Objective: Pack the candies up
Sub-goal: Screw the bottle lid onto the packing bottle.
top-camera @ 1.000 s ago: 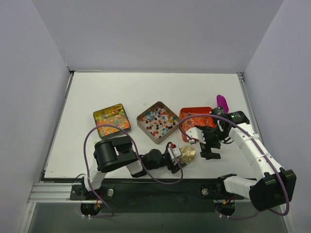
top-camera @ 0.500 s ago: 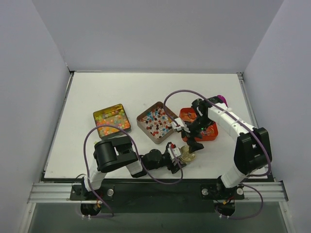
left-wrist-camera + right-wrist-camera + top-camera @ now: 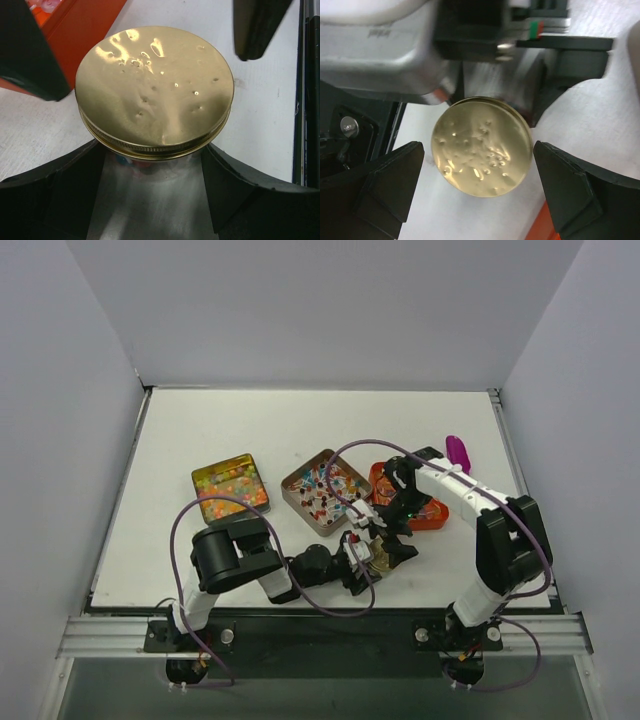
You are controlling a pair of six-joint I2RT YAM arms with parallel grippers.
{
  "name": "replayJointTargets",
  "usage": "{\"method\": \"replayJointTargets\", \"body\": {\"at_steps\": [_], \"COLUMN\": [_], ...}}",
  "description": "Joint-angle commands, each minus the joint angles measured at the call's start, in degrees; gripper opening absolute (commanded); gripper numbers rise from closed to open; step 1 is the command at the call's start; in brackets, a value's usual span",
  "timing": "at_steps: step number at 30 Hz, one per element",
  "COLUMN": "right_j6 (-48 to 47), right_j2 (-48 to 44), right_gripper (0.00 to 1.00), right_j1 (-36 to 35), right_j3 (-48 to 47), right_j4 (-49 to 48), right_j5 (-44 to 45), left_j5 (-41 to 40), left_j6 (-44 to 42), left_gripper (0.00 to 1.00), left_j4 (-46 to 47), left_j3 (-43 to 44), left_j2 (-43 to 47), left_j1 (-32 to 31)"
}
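A glass jar [image 3: 150, 200] with a round gold lid [image 3: 155, 90] stands at the table's near edge. My left gripper [image 3: 370, 560] is shut on the jar, one finger against each side below the lid. My right gripper [image 3: 392, 538] hangs open over the lid [image 3: 480, 146], its fingers [image 3: 390, 190] apart from the rim on both sides. Bead candies [image 3: 231, 487] fill a gold tin. Wrapped candies [image 3: 322, 490] lie in a brown square tin. An orange tin [image 3: 432, 510] is partly hidden behind the right arm. Faint red and blue show through the glass under the lid.
A purple scoop [image 3: 458, 452] lies at the right, behind the orange tin. The orange tin's wall [image 3: 85, 25] stands close beside the jar. The left arm lies low along the near edge [image 3: 300, 608]. Grey walls enclose the table on three sides.
My right arm has swung in from the right and come down over the gold lid, still open. The left arm and the jar have not moved.
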State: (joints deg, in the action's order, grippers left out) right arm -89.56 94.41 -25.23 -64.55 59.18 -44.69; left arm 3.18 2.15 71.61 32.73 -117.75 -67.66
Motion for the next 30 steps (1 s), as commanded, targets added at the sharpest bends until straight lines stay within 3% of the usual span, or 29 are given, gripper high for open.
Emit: {"method": "replayJointTargets", "body": {"at_steps": [1,10,21,30], "right_j6": [-2.73,-1.41,3.94,8.34], "right_j2": [-3.53,-6.25,-20.22,-28.05], "right_gripper": [1.00,1.00,1.00,1.00], "right_j1": [-0.25,1.15,3.79,3.26], "right_j3": [3.64,9.00,19.81,21.49], "right_j4": [3.84,2.61,3.14,9.10], "right_j5": [1.26,4.43,9.70,12.07], "left_j5": [-1.95,-2.65,-2.04,-1.25], "left_j6": [2.24,3.20,4.44,4.18], "left_gripper": [0.00,0.00,0.00,0.00], "left_j4": [-25.30,-25.65,-26.17,-26.61], "left_j3": [-4.52,-4.34,-3.90,-3.46], "left_j2": [-5.12,-5.73,-6.96,-7.14], "left_j1": [1.30,1.39,2.09,2.44]}}
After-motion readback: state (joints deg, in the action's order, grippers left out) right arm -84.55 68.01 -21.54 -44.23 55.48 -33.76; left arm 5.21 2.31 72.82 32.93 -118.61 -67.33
